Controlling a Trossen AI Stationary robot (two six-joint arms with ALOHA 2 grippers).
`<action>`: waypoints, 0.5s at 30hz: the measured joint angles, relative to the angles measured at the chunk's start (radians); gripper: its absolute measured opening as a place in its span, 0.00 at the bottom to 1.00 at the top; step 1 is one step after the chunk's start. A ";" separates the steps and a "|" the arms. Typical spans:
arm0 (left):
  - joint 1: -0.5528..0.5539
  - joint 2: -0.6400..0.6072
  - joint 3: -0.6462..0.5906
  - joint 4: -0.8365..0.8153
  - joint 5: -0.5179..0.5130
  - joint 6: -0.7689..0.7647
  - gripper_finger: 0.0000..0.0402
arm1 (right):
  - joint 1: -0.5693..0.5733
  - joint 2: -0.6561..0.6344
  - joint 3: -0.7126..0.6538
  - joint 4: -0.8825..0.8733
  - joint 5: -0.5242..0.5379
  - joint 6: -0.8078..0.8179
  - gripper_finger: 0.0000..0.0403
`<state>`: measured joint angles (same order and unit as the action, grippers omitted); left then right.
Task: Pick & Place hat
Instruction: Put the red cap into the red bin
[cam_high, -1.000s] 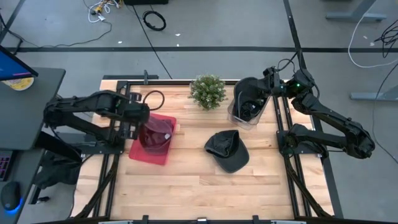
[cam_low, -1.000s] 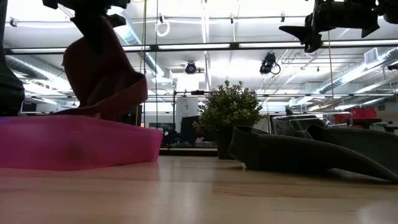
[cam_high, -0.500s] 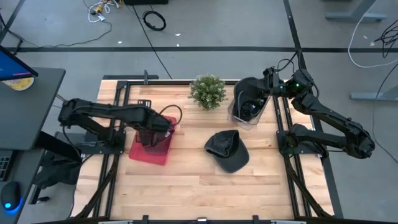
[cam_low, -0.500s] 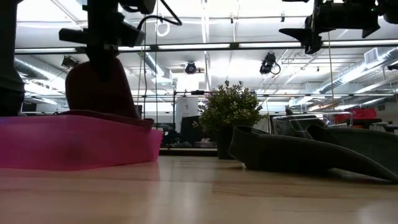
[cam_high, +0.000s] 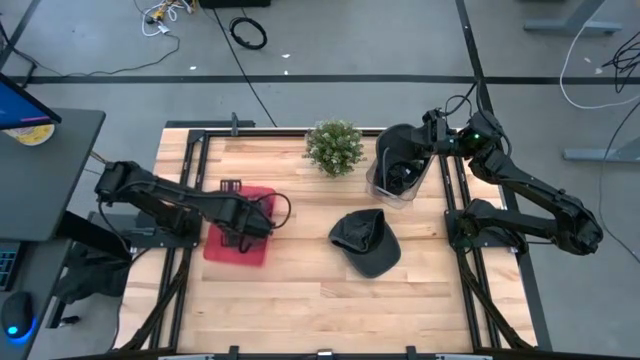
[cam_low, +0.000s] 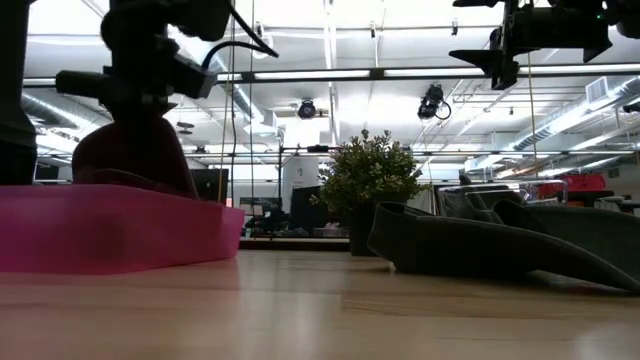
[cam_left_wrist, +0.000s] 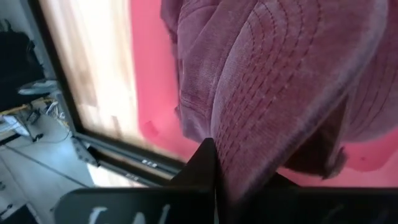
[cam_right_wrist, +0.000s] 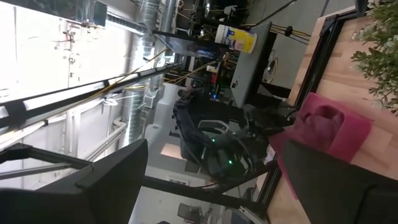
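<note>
A maroon corduroy hat (cam_left_wrist: 267, 81) sits in the pink bin (cam_high: 222, 246), its crown showing above the bin wall in the low view (cam_low: 135, 155). My left gripper (cam_high: 246, 214) is low over the bin, shut on the hat. A dark grey hat (cam_high: 365, 241) lies flat on the table right of centre. My right gripper (cam_right_wrist: 224, 180) hangs open, high by the far right edge (cam_high: 432, 134), above a clear container (cam_high: 385, 190) that holds another dark hat (cam_high: 398, 160). My left gripper pinches the maroon hat by its stitched brim (cam_left_wrist: 239, 134) between the two fingers (cam_left_wrist: 202, 165), coming from above and pointing down. The brim edge runs back between the fingers. The hat's crown (cam_low: 130, 165) rests inside the pink bin.
A small potted plant (cam_high: 335, 147) stands at the far middle of the table, between the bin and the clear container. Bare wood lies along the near half of the table (cam_high: 320, 300). Metal frame rails run along both sides (cam_high: 465, 270).
My left gripper has moved toward the table's right and near edge and gone down, staying shut. The maroon hat, which hung above the bin a second ago, now sits lower inside it. The pink bin has shifted slightly toward the near left.
</note>
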<state>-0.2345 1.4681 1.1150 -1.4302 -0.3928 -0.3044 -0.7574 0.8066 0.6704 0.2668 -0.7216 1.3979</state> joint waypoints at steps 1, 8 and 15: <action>-0.007 0.000 -0.015 0.022 0.006 0.000 0.03 | 0.000 0.000 0.000 0.000 0.000 -0.001 0.92; -0.023 -0.004 -0.118 0.172 0.043 -0.006 0.09 | 0.000 0.000 0.000 0.000 0.000 -0.008 0.92; -0.021 -0.004 -0.139 0.237 0.151 0.072 0.14 | 0.000 0.000 0.000 -0.002 0.000 -0.009 0.92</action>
<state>-0.2558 1.4639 0.9764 -1.1936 -0.2416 -0.2327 -0.7577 0.8066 0.6704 0.2651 -0.7216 1.3885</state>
